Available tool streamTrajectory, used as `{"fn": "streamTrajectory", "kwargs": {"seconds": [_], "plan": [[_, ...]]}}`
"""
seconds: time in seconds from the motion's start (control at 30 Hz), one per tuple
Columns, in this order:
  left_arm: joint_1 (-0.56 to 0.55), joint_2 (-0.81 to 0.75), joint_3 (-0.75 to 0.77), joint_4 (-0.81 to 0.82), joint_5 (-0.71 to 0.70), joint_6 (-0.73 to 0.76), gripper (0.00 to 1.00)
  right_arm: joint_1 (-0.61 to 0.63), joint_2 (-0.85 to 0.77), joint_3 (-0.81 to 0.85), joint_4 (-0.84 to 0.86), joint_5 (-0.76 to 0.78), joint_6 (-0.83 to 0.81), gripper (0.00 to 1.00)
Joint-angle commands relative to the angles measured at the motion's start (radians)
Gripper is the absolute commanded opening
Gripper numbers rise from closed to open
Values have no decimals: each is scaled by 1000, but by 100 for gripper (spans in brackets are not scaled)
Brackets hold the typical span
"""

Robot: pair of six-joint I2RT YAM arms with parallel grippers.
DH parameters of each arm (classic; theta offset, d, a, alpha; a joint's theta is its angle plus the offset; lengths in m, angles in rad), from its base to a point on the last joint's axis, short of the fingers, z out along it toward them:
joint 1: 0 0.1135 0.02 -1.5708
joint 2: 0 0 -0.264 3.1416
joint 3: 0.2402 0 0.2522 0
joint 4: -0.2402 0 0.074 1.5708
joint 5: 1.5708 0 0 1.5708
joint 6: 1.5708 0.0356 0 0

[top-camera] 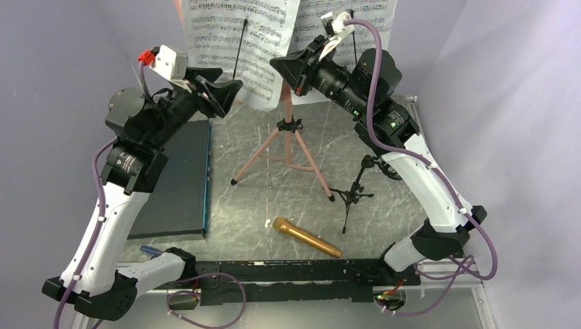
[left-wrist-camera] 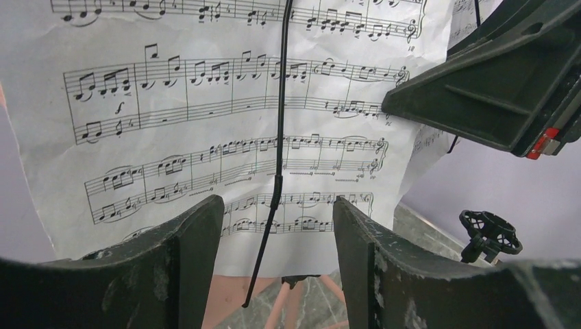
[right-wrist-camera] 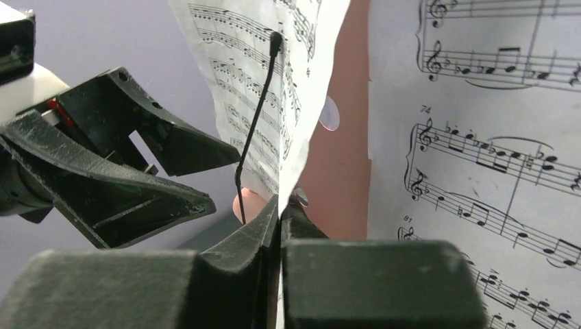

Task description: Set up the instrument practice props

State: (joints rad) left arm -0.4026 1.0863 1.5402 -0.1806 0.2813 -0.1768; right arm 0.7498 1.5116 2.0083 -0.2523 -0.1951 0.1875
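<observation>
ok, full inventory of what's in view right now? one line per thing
sheet-music pages: 2, white, side by side on the stand at the back
music stand: 1, pink, tripod legs, back centre of table
page-retainer wire: 1 clearly seen, black, across the left page
microphone: 1, gold, lying on the table, front centre
mic stand: 1, black, small tripod, upright, right of the pink legs
case: 1, dark, flat, left side of table
table: 1, grey marbled
left claw: 1, black, open, in front of the left page
right claw: 1, black, shut on the left page's edge
</observation>
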Motion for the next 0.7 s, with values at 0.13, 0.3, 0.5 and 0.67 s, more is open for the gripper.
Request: {"fn": "streamTrajectory", "kwargs": {"seconds": [0.13, 0.3, 0.5, 0.67], "plan": [[-4, -42, -18, -4, -37, 20, 65, 4, 17, 89, 8, 54, -47, 0], [-4, -44, -28, -23, -44, 28, 65, 4, 27, 144, -27, 62, -89, 0], [-4, -45, -32, -47, -56, 40, 66, 3, 45, 217, -106, 68, -128, 0], [-4, -44, -28, -64, -66, 47, 67, 3, 100, 310, -203, 53, -151, 0]]}}
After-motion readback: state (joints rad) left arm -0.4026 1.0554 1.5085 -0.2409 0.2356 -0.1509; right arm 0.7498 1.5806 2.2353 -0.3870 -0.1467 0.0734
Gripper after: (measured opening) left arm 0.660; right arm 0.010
